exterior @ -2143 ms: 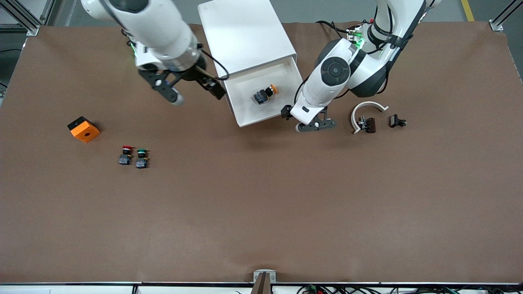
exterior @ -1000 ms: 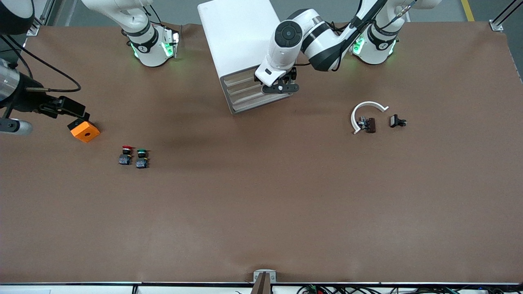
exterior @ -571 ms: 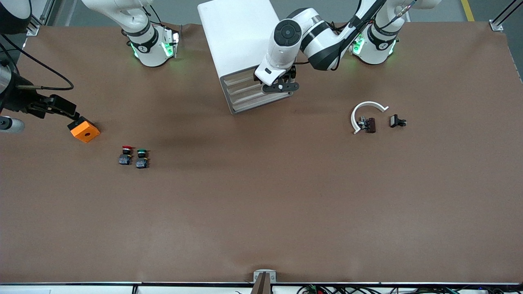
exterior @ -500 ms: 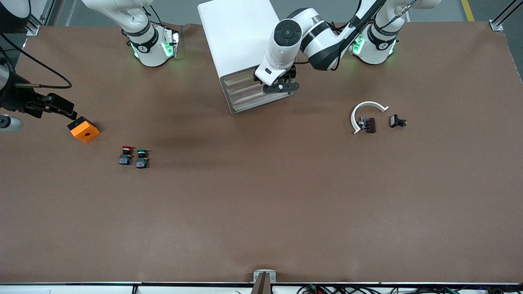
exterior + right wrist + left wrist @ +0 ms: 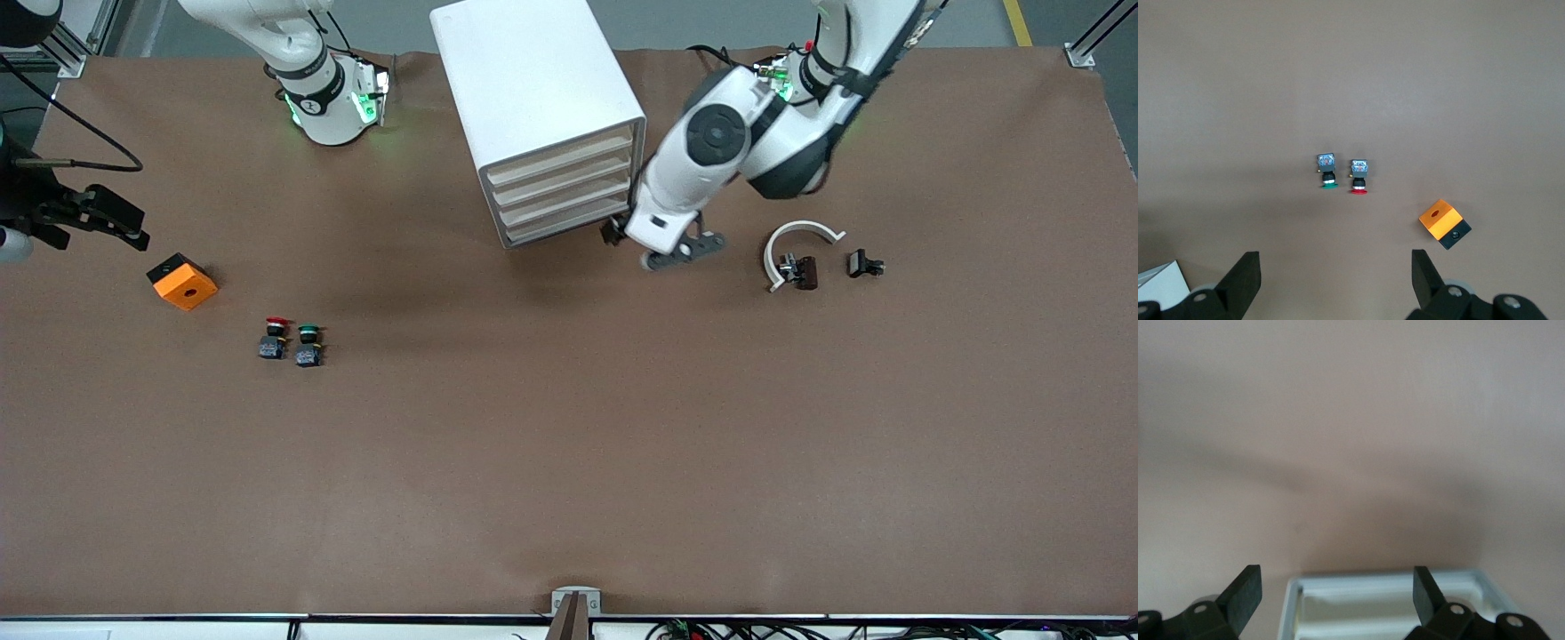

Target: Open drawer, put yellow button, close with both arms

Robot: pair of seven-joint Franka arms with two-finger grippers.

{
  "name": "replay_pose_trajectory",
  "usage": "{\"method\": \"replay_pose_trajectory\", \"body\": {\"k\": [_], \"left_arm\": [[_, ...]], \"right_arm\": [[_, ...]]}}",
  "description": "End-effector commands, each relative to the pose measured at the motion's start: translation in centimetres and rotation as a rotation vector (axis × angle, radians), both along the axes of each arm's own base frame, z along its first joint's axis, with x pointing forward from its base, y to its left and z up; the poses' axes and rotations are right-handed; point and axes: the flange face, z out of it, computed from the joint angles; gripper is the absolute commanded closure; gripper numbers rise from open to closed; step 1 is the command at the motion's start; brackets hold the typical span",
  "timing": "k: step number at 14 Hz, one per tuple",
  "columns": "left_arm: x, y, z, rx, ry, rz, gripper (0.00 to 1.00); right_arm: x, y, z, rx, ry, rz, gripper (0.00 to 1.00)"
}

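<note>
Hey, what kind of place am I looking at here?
Most likely a robotics lab bench. Two white arms are mounted along one edge of a brown-covered table, aluminium frame posts stand at its corners, and small test parts are laid out: a white drawer cabinet, push buttons and an orange block.

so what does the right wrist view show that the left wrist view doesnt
Only the right wrist view shows the green-capped button, the red-capped button and the orange block, all lying apart on the table below the open right gripper.

Only the left wrist view shows a white frame close under the open left gripper.

Both show the brown table and two spread dark fingers. Neither shows the yellow button.
</note>
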Motion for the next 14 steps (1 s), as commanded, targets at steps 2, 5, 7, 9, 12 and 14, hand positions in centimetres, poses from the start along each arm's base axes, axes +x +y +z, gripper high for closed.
{"method": "replay_pose_trajectory", "body": {"k": [2, 5, 7, 9, 12, 14], "left_arm": [[6.3, 8.3, 3.9, 0.030, -0.039, 0.141, 0.00], [10.2, 14.0, 8.3, 0.057, -0.073, 0.166, 0.00], [12.4, 17.3, 11.5, 0.114, -0.096, 0.157, 0.00], [14.0, 20.3, 13.6, 0.114, -0.135, 0.142, 0.00], [15.0, 25.5, 16.7, 0.119, -0.153, 0.061, 0.00], [15.2, 27.8, 18.9, 0.123, -0.142, -0.021, 0.00]], "right_arm": [[-1.0, -0.8, 0.7, -0.017, -0.011, 0.002, 0.00], [-1.3, -1.0, 2.6, -0.015, -0.008, -0.005, 0.00], [-1.3, -1.2, 3.3, -0.012, -0.022, -0.011, 0.00], [-1.3, -1.6, 3.4, -0.003, -0.026, -0.020, 0.00], [-1.5, -2.0, 3.9, -0.003, -0.018, -0.028, 0.00], [-1.6, -2.1, 4.5, -0.005, -0.026, -0.035, 0.00]]}}
